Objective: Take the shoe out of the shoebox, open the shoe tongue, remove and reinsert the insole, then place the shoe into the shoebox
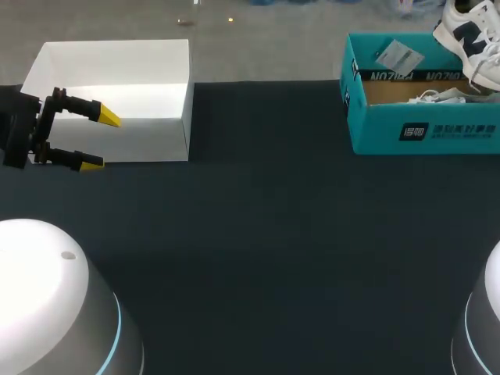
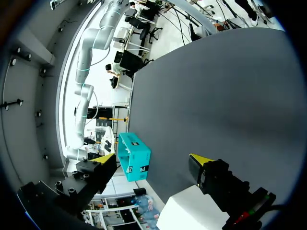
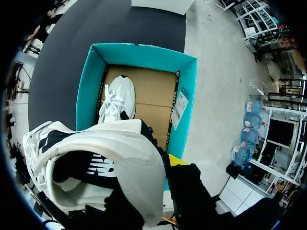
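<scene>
A white sneaker (image 1: 471, 39) with dark side panels hangs above the far right corner of the teal shoebox (image 1: 422, 129). In the right wrist view my right gripper (image 3: 165, 165) is shut on the sneaker (image 3: 110, 158) at its heel collar, directly over the open shoebox (image 3: 88, 91); one finger is hidden inside the shoe. A second white shoe (image 3: 117, 98) lies on the box's cardboard floor. My left gripper (image 1: 100, 141) stands open at the far left, in front of a white box (image 1: 117, 86), holding nothing. The left wrist view shows the shoebox (image 2: 135, 164) far ahead of that gripper (image 2: 152, 160).
The white box (image 2: 192, 211) is open-topped and sits at the table's back left, just under my left gripper. A paper tag (image 3: 180, 108) hangs on the shoebox's inner wall. Dark tabletop (image 1: 266, 234) stretches between the two boxes.
</scene>
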